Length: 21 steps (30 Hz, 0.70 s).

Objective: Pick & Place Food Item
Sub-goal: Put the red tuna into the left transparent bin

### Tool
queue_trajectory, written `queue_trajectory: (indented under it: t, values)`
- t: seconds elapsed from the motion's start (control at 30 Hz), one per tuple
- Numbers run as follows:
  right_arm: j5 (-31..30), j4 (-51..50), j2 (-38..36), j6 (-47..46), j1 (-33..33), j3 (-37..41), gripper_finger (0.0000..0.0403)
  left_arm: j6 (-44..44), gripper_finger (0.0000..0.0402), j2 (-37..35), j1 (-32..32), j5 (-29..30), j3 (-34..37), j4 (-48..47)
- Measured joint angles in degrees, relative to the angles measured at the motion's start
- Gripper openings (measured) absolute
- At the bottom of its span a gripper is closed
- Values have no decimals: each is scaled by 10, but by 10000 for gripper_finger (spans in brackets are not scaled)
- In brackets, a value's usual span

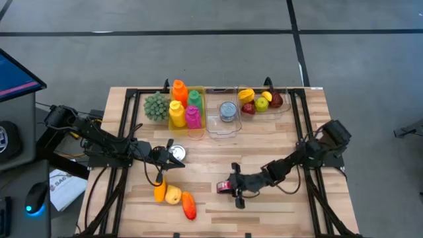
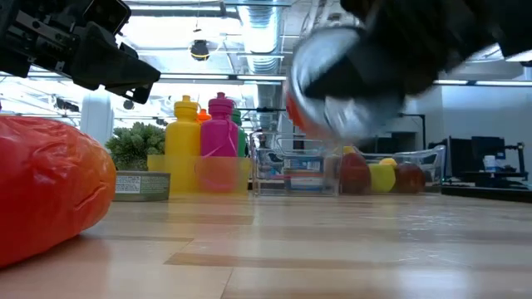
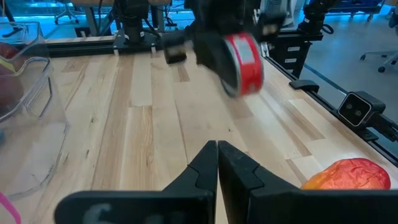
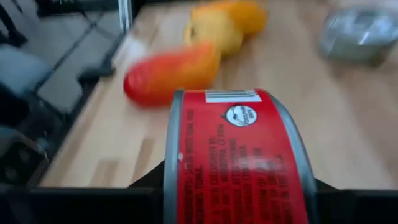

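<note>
One red can (image 4: 239,158) is pinched in the right tool (image 1: 231,188), up off the desk (image 1: 277,211) near the orange fruit (image 1: 189,205); it could slip and roll

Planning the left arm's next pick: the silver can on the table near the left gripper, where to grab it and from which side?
Grip the silver can across its round side wall, coming straight down. It stands upright, lid up, low and wide. The shut left gripper sits beside it; open first.
</note>
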<state>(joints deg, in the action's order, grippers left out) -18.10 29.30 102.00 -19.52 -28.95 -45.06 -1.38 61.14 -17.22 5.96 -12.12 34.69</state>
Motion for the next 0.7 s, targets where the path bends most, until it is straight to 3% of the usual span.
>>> queue_trajectory:
  t: [0.37,0.7]
  values:
    - [-121,-67,-165,45,85,0,121,0,2,0,0,0,0,0]
    - [-119,-67,-209,72,245,0,122,29,2,0,0,0,0,0]
